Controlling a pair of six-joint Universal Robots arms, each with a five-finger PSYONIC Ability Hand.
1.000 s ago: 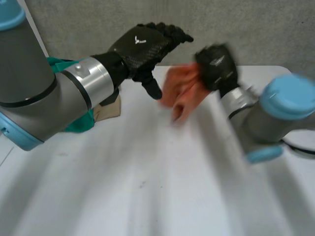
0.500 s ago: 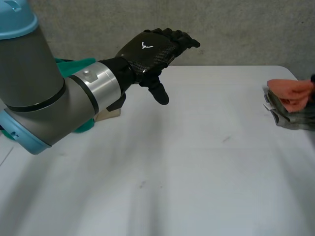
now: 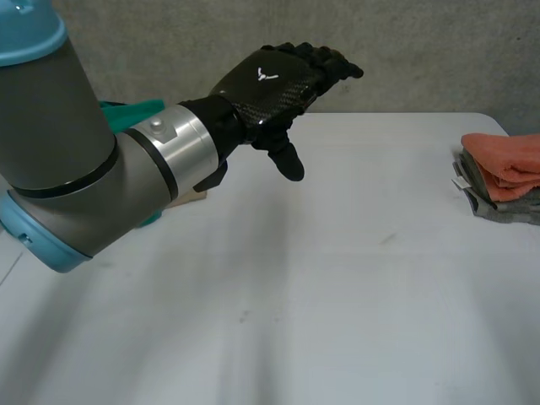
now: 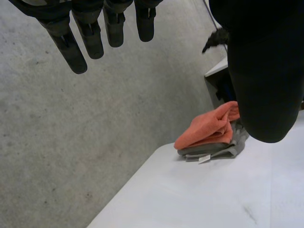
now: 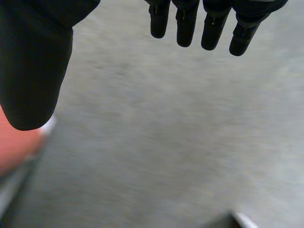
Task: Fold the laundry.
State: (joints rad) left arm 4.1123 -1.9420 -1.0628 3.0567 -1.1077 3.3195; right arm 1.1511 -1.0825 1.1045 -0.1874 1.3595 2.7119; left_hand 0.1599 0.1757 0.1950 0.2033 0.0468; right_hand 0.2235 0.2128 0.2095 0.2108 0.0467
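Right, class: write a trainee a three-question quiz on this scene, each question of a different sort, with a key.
1. Multiple choice: what lies directly under the orange cloth? A) a grey cloth B) a tray C) a basket
2. True or false: the left hand is open and holds nothing.
3. Fill the gap: the two cloths lie at the table's edge on the robot's ____ side.

Key: 1 A; 2 true; 3 right.
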